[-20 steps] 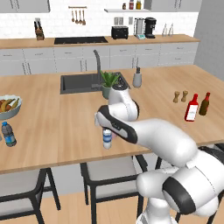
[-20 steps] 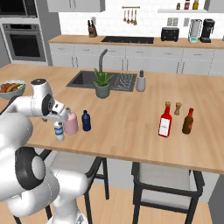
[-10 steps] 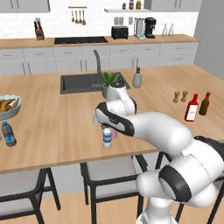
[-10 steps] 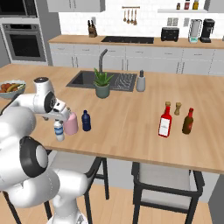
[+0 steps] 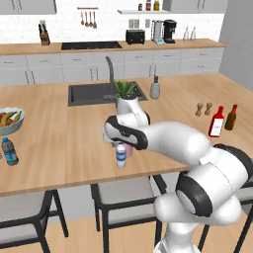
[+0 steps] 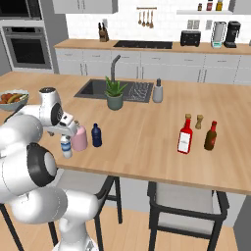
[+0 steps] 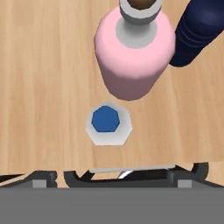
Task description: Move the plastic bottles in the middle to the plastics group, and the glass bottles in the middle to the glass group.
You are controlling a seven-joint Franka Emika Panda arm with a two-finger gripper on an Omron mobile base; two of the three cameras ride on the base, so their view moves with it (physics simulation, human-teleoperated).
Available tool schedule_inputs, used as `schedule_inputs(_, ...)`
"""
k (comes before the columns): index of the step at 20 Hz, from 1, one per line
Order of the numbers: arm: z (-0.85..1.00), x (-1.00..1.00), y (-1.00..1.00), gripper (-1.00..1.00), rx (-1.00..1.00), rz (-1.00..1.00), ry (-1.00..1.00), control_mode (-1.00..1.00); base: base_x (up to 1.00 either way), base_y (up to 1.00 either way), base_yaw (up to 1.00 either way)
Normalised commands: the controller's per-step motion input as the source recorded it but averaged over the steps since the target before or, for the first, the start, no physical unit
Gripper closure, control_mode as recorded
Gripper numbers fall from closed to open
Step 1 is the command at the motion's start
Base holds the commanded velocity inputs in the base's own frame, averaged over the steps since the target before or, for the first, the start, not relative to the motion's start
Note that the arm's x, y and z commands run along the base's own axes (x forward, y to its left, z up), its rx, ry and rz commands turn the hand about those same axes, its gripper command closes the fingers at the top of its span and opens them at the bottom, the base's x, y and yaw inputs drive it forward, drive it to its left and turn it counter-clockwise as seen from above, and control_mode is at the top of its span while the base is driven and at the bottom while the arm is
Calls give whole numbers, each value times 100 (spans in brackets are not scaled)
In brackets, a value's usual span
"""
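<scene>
Nearest the counter's front edge stands the clear bottle (image 5: 121,155), upright, its blue label too blurred to read. The gripper (image 6: 67,133) hovers right above its cap; whether the fingers are apart or closed cannot be told. Just behind sits the pink bottle (image 7: 133,54), with the navy bottle (image 6: 96,135) beside it. Farther left, the blue-capped water bottle (image 5: 9,151) stands near a fruit bowl (image 5: 8,121) that seems to hold bananas. Far right stand the red bottle (image 6: 185,137), white-labelled, and the brown bottle (image 6: 211,136).

Base views flank arm, share island counter (image 5: 59,148); hand view close, straight down.
</scene>
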Motion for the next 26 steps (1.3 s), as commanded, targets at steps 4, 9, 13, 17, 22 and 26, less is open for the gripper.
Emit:
schedule_inputs(4,-8,11,6,-100,0,0,3,-100,0,0,0)
schedule_inputs(9,0,8,0,-100,0,0,0,-100,0,0,0)
schedule_inputs(13,0,11,0,-100,0,0,0,-100,0,0,0)
schedule_inputs(17,0,13,0,-100,0,0,0,-100,0,0,0)
schedule_inputs(22,0,13,-7,-100,1,0,0,-100,0,0,0)
schedule_inputs(26,-2,0,0,-100,0,0,0,-100,0,0,0)
